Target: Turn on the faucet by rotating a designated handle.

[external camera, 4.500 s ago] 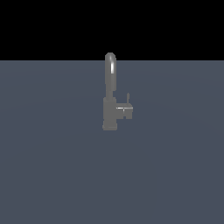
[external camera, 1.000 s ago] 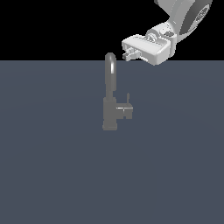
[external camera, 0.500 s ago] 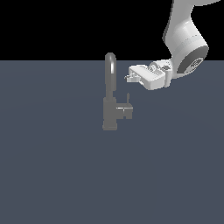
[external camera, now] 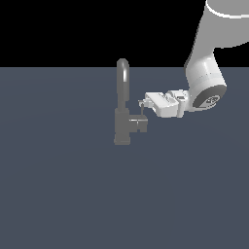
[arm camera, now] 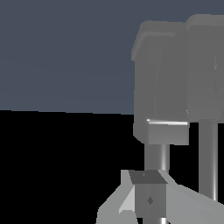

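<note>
Pincer (external camera: pixel 143 103), opening unclear, beside small grey blocky handle (external camera: pixel 141 124) with upright pin

Flat dark grey surface (external camera: pixel 58 194), faucet (external camera: pixel 122 121) standing on it

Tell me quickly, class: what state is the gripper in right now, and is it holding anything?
Gripper: cannot be told whether open or closed; it sits right at the handle of the faucet, grip unclear.
</note>
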Available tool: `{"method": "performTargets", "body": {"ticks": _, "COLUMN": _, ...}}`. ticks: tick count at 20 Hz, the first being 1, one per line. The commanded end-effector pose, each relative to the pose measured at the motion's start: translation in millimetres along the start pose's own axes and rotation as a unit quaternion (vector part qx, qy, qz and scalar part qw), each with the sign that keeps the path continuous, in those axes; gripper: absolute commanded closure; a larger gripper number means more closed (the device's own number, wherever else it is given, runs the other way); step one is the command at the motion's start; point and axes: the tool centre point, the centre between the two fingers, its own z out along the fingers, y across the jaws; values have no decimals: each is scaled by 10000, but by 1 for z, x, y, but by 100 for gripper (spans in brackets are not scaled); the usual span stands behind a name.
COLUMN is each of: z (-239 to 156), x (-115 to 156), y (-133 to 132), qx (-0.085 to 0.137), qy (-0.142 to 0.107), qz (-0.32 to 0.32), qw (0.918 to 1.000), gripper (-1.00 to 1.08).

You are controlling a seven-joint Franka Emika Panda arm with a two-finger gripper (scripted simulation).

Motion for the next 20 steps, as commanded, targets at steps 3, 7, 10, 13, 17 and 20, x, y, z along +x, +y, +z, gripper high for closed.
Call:
{"method": "performTargets", "body": {"ticks": 3, "z": 2, "x": 11, "y": -1, "qx": 131, "qy": -128, "qz": 117, "qw": 9998, "gripper": 108}}
{"method": "performTargets", "body": {"ticks": 7, "z": 2, "x": 12, "y": -1, "qx": 142, "qy": -139, "qz": 126, "qw": 9997, "gripper": 108}}
{"method": "performTargets", "body": {"ticks": 10, "z": 2, "x": 11, "y": 2, "qx": 137, "qy": -136, "qz": 126, "qw": 9997, "gripper": 108}}
{"method": "performTargets", "body": {"ticks": 13, "z": 2, "x": 10, "y": 8, "qx": 137, "qy": -136, "qz": 126, "qw": 9997, "gripper": 108}}
{"method": "performTargets", "body": {"ticks": 17, "z": 3, "x": 7, "y": 17, "qx": 137, "qy": -136, "qz": 126, "qw": 9997, "gripper": 108}}
{"method": "performTargets", "body": {"ticks": 20, "z": 3, "x": 5, "y": 24, "qx": 140, "qy": -138, "qz": 124, "qw": 9997, "gripper": 108}}
